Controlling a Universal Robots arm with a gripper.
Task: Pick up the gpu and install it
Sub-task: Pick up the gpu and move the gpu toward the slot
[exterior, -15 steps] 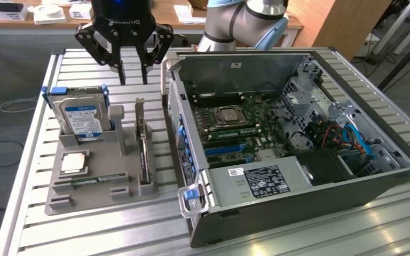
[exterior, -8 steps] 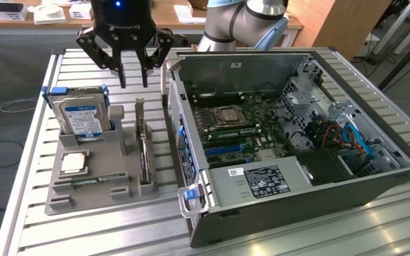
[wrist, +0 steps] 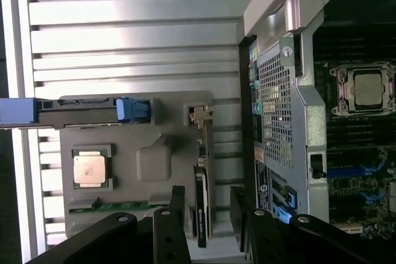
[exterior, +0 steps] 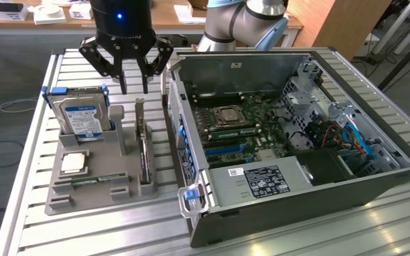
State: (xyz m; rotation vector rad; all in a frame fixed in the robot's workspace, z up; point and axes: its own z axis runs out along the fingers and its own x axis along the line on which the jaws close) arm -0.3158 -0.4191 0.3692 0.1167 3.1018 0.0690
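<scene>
The gripper [exterior: 134,88] is seen hanging above the grey holder [exterior: 84,201], which is set on the slatted metal surface [exterior: 62,234]. Its fingers [exterior: 121,80] are spread apart, and nothing is held between them.

The gpu [exterior: 143,146] is stood on its long edge in a slot of the holder, along the side nearest the computer case [exterior: 298,197] (the exterior view's right of the holder). It is not touched by the fingers, which are kept above it. In the wrist view the gpu [wrist: 202,211] is seen edge-on, and it is lined up between the two fingers [wrist: 175,221] of the gripper [wrist: 207,195], with a gap left on either side.

On the same holder a hard drive [exterior: 80,116] with blue side rails is stood upright. A processor chip [exterior: 73,162] is laid flat in a recess, and a RAM stick [exterior: 91,181] is laid in a groove beside it. The computer case is laid on its side just beside the holder, with its panel off and its motherboard [exterior: 234,125] exposed.
</scene>
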